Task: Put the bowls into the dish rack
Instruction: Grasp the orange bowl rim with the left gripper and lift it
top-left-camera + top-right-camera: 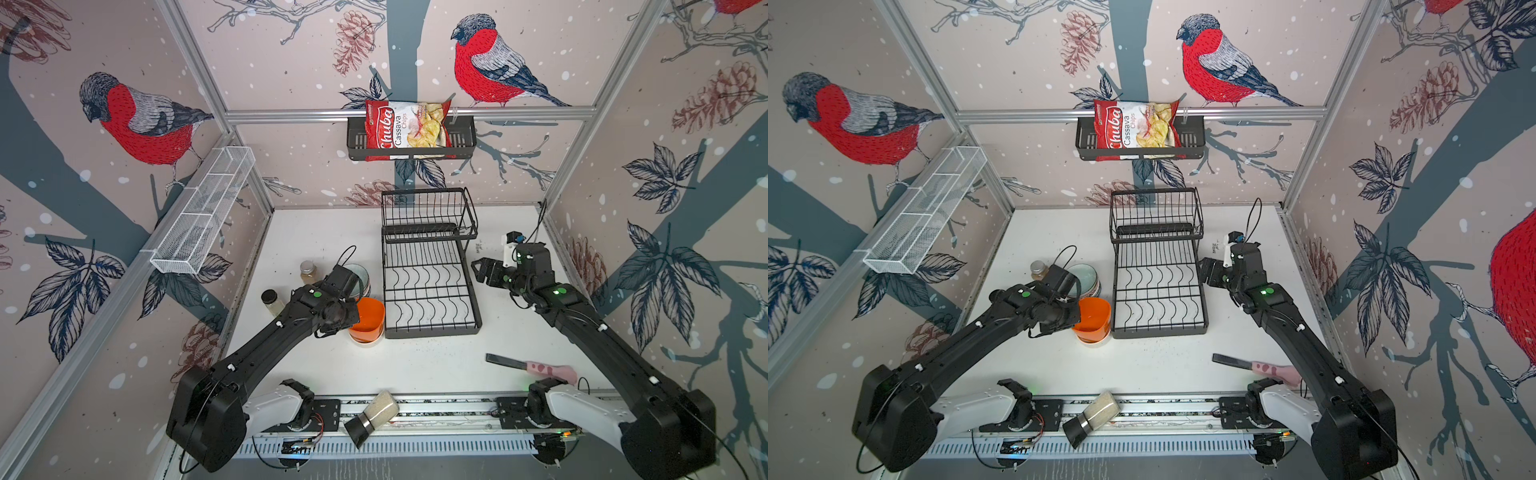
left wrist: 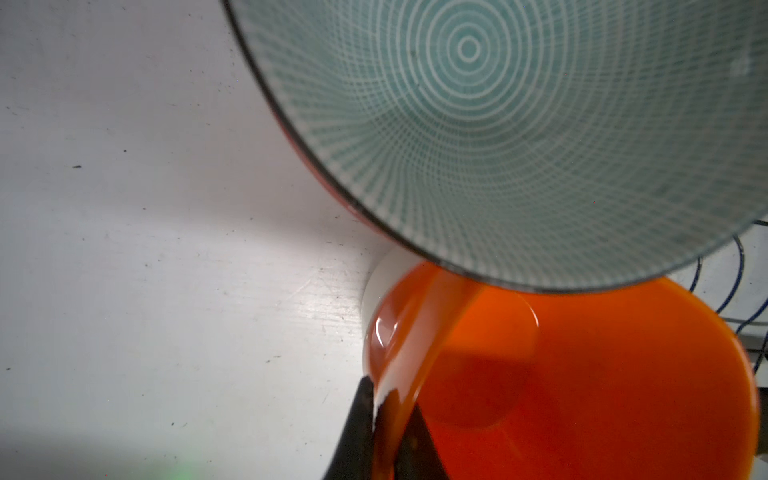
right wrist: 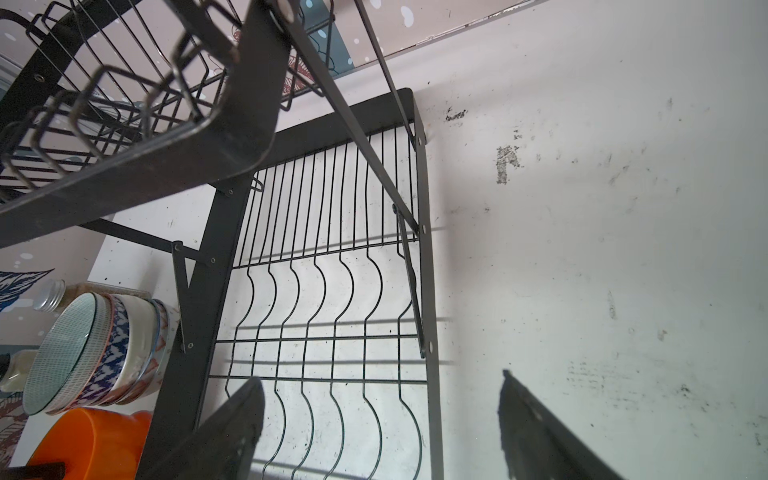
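White tabletop, bird-print walls. Left of the dish rack we see the bowls unloaded: a patterned stack and the orange bowl, both just beside it. The rack is bare, so we judge all loading remains. Our left gripper, arm stretched low, pinches the orange bowl's rim. Right of the rack, our right gripper hovers spread, holding nothing.
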